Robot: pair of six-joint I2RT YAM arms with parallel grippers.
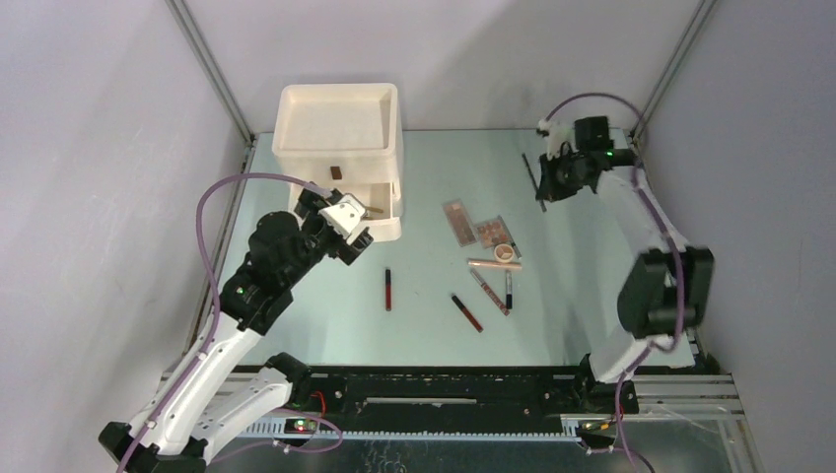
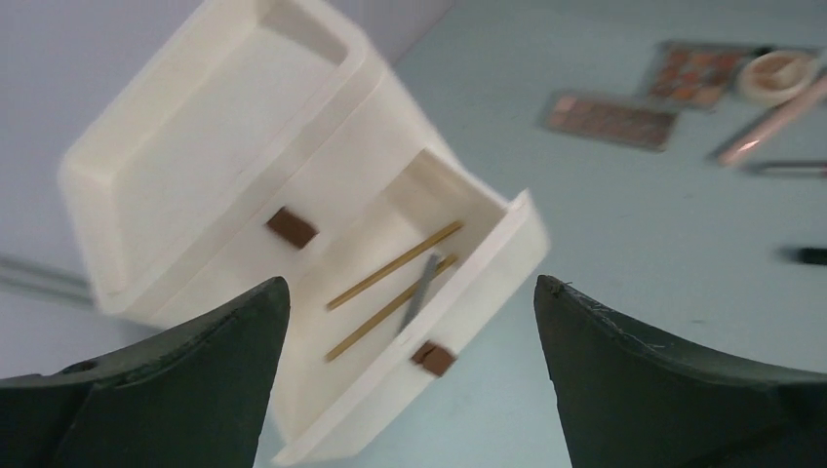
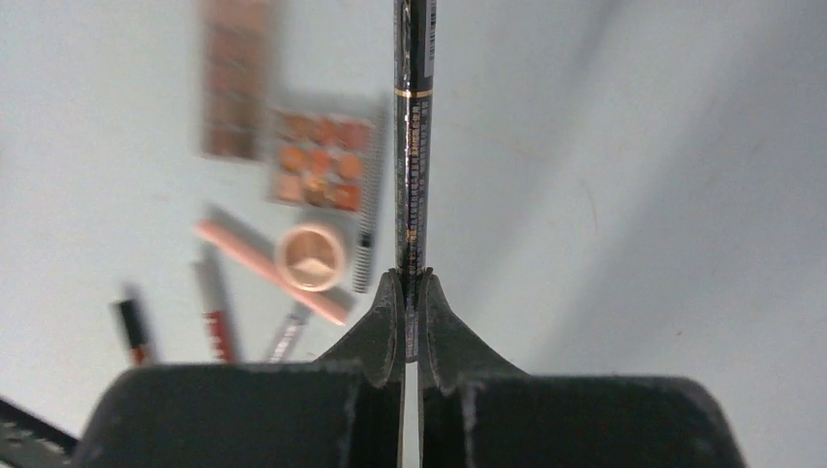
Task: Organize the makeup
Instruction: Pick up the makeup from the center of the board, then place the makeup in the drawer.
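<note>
My right gripper is shut on a thin black pencil and holds it above the table at the far right. My left gripper is open and empty, hovering just in front of the open drawer of the cream drawer box. Two gold pencils and a grey one lie in that drawer. On the table's middle lie two palettes, a round compact, a pink tube and dark-red tubes. No sponges show.
The cream box has an open top tray and stands at the back left against the wall. A metal frame post rises beside it. The black rail runs along the near edge.
</note>
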